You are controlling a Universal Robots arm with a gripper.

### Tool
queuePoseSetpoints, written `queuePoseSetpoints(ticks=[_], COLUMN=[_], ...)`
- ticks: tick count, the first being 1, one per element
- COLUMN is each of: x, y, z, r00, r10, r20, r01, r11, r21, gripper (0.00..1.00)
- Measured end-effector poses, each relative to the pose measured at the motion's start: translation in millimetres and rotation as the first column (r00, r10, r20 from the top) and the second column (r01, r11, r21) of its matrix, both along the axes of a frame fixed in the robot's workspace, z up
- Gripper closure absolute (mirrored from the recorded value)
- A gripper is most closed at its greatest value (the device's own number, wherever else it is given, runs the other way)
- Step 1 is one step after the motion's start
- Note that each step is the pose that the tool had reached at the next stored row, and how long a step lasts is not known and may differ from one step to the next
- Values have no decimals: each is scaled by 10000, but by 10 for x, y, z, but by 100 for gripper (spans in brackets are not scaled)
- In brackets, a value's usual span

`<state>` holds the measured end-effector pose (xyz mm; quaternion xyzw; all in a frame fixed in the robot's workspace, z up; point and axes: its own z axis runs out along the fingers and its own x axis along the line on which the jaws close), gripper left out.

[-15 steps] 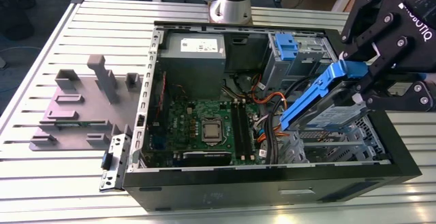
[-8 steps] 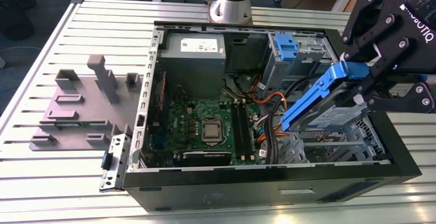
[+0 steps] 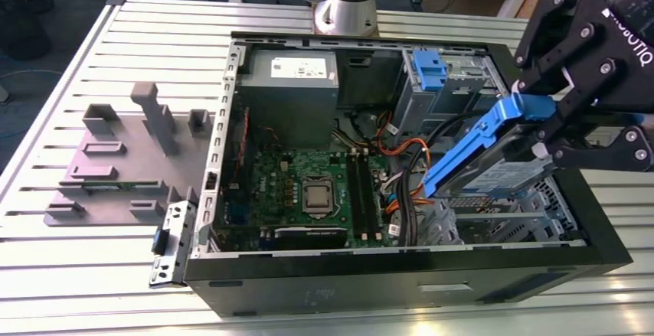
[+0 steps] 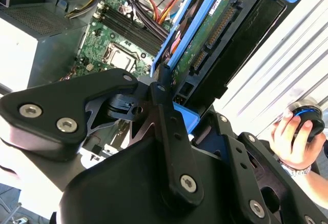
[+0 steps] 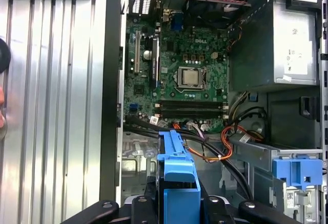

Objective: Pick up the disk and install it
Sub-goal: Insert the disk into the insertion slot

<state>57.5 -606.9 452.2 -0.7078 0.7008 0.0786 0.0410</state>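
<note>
Fingers [image 3: 552, 133] of mine are clenched on the disk [image 3: 491, 156], one on each side of its upper end, where the blue carrier rail wraps around it. My gripper [image 3: 547, 125] hangs over the open case [image 3: 409, 275] toward the exterior view's right, and the disk slants down from my grip, its lower end pointing toward the motherboard [image 3: 306, 190] and the bundle of orange and black cables [image 3: 403, 160]. It is above the metal drive cage [image 3: 491, 225] at the case's near corner, tilted, not seated in anything that I can see.

In the second wrist view the disk [image 4: 205, 44] stands edge-on just past my fingers [image 4: 164, 116], green circuit board and connector facing out, the blue rail running along one long edge. A person's hand [image 4: 294, 137] rests on a round blue-rimmed knob [image 4: 307, 116] outside the case, on the ribbed table [image 4: 287, 65].

In the first wrist view the blue rail [image 5: 177, 183] rises straight out from between my fingers, over the cables [image 5: 215, 147], with the motherboard [image 5: 179, 80] beyond it. The grey power supply [image 5: 287, 44] fills one far corner of the case, and a second blue carrier [image 5: 297, 170] sits in a bay near it.

Beside the case, on the exterior view's left, the grey stand [image 3: 122, 160] with its upright posts lies on the table [image 3: 61, 275], well apart from me.
</note>
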Motion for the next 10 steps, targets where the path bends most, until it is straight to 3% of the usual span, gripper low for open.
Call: queuePoseSetpoints(ticks=[10], x=[24], y=[-5], z=[-9], r00=[10000], r10=[0], r20=[0], r01=[0], r11=[10000], r21=[0], gripper=[63])
